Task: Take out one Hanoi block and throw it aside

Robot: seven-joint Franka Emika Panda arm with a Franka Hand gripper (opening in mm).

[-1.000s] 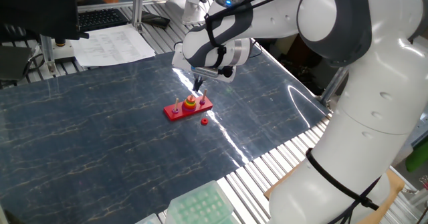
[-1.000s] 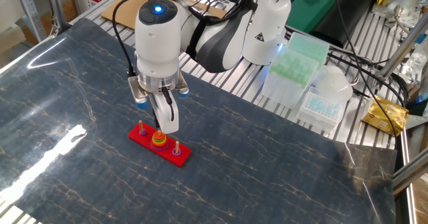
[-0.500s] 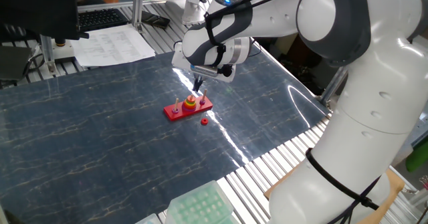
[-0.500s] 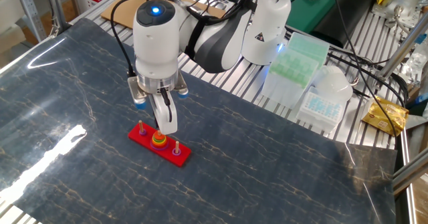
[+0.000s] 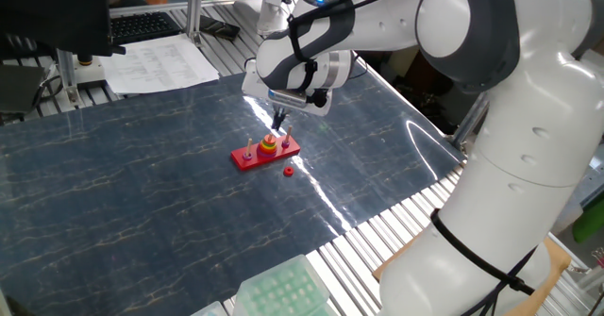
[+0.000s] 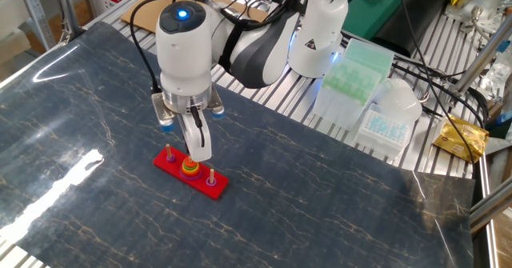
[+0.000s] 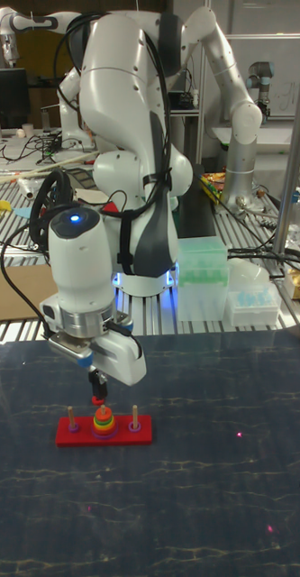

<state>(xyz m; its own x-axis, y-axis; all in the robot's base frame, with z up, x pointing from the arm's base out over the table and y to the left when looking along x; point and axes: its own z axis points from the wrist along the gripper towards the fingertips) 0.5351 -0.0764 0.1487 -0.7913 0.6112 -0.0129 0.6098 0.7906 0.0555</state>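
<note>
A red pegged base (image 5: 255, 158) (image 6: 170, 165) (image 7: 140, 437) lies mid-table, with green, yellow and orange discs (image 5: 269, 147) (image 6: 190, 169) (image 7: 102, 420) stacked on its middle peg. My gripper (image 5: 278, 124) (image 6: 197, 151) (image 7: 98, 393) hangs straight over that peg, a little above the stack. In the tall fixed view its fingertips are shut on nothing; the tiny reddish-orange disc below them is the loose one on the table behind. The fingers hide this disc in one of the two other views.
A small pure-red disc (image 5: 287, 172) lies loose on the table beside the base. Green tip boxes (image 6: 352, 72) (image 5: 283, 288) and a white container (image 6: 396, 100) stand off the mat. Papers (image 5: 156, 61) and cardboard (image 6: 160, 0) lie at the table's far edges.
The gripper has stayed still above the middle peg with nothing between its fingertips. The base and the loose red disc have not moved.
</note>
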